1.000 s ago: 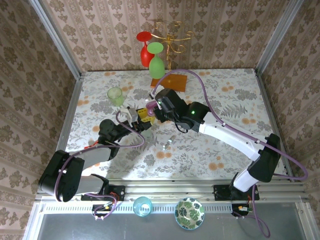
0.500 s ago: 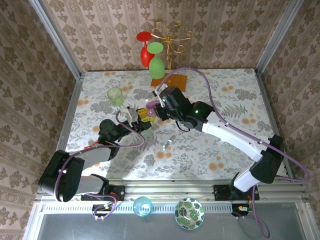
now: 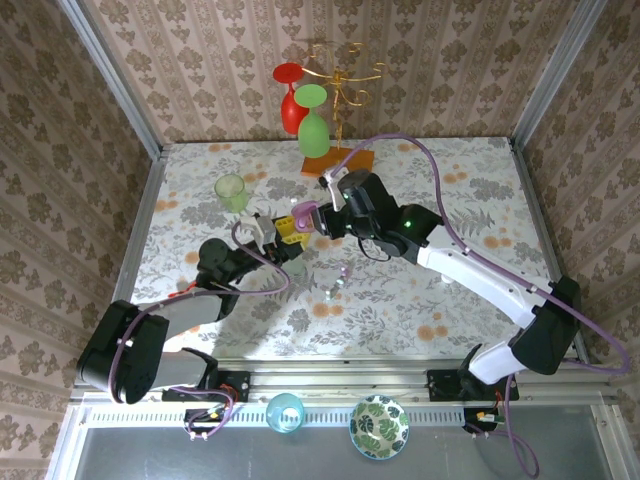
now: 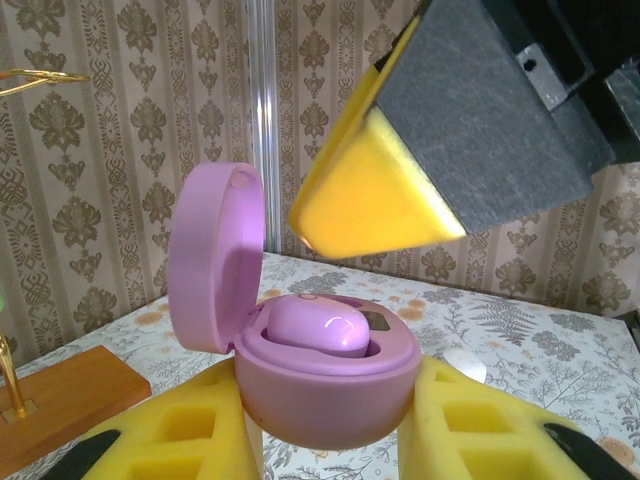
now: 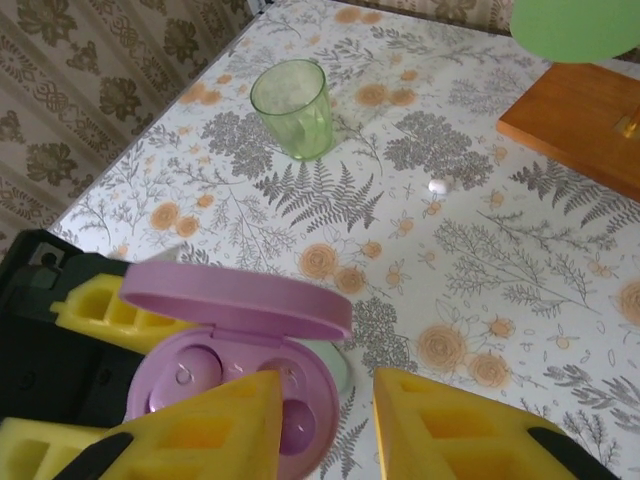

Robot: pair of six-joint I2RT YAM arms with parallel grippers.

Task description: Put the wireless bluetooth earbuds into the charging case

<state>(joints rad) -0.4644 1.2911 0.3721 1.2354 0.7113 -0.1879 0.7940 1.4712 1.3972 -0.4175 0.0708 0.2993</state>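
My left gripper [image 3: 290, 232] is shut on an open purple charging case [image 4: 325, 385], held upright between its yellow fingers [image 4: 180, 440] with the lid [image 4: 215, 260] hinged back. One purple earbud [image 4: 318, 325] sits in the case; in the right wrist view the well beside it [image 5: 185, 372] looks empty. My right gripper [image 5: 325, 420] is open just above and beside the case [image 5: 235, 385], nothing between its fingers. One of its fingers [image 4: 370, 190] hangs over the case. A tiny whitish bud [image 5: 438, 185] lies on the table, and two small pale bits [image 3: 328, 293] lie nearer the front.
A green cup [image 5: 293, 108] stands at the back left. The wooden base [image 5: 580, 125] of the gold glass rack [image 3: 340, 70] carries hanging red and green glasses [image 3: 313, 125]. A pale green case [image 5: 338, 365] lies under the held case. Patterned walls close three sides.
My right gripper has turned a little, still close beside the purple case. The left arm has kept still.
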